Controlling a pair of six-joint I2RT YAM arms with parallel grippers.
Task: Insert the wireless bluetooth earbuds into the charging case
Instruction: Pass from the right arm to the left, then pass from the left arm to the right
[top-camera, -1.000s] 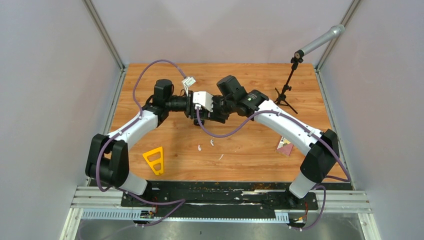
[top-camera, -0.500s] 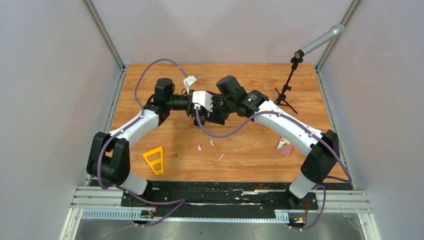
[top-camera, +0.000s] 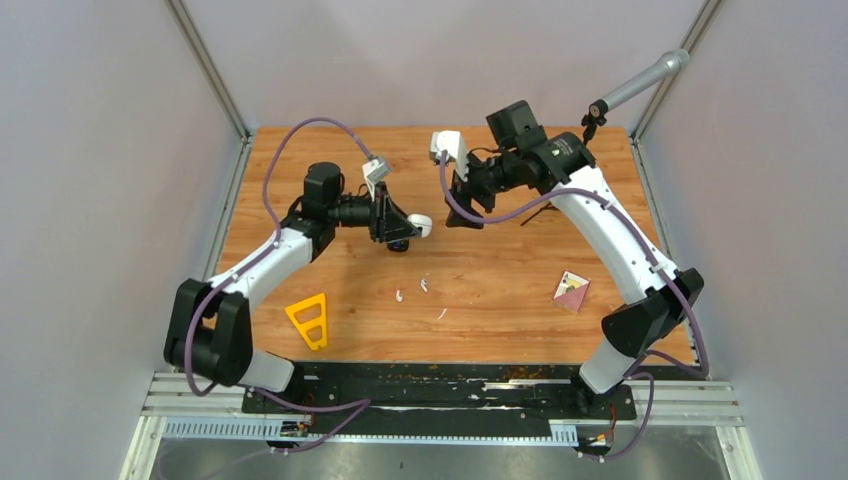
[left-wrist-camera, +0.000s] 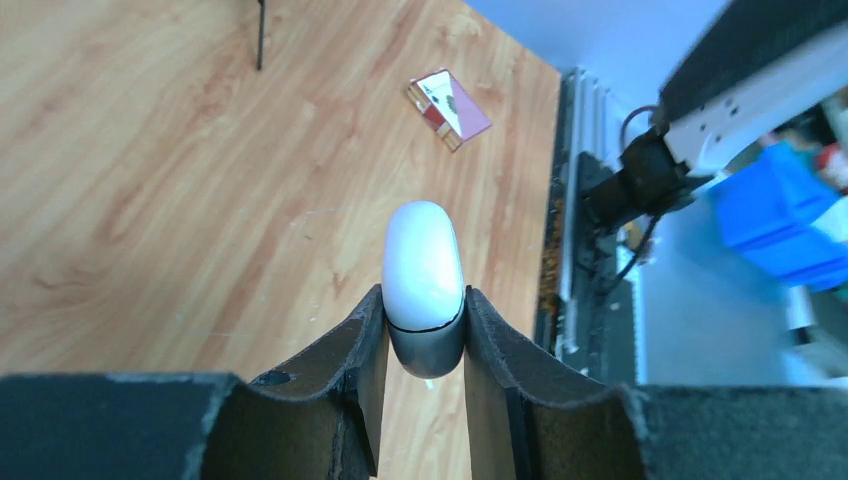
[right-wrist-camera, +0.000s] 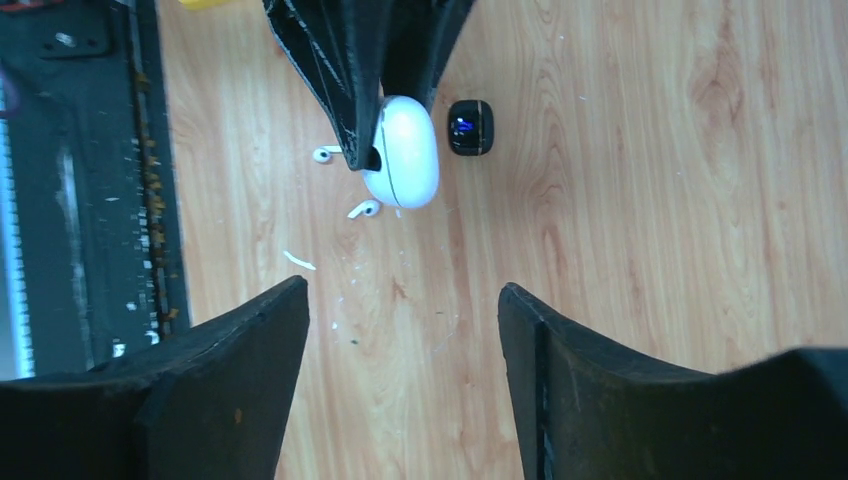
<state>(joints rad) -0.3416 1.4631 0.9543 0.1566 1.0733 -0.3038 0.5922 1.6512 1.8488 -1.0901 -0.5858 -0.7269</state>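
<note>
- Top view: we log the left gripper (top-camera: 412, 228) out over the table (top-camera: 500, 300), clamped on the white case (top-camera: 421, 226) and holding it off the wood. The right gripper (top-camera: 462, 205) hangs close beside the left one. Two white earbuds (top-camera: 399, 296) lie loose nearer the bases, with a thin sliver (top-camera: 441, 314) near them.
- Left wrist: both fingers pinch the case's lower half. Its seam looks shut, so we judge that no earbud can go in until the lid is lifted.
- Right wrist: the jaws are spread wide and empty. Below, a black case (right-wrist-camera: 470, 127) sits on the wood just beside the held white one. We find no black earbuds.
- Risks: the rounded, glossy shell may twist or squirt out of the pinch if the lid is pried from one side. The tiny earbuds may skid away under closing fingers. The sliver could be taken for an earbud.
</note>
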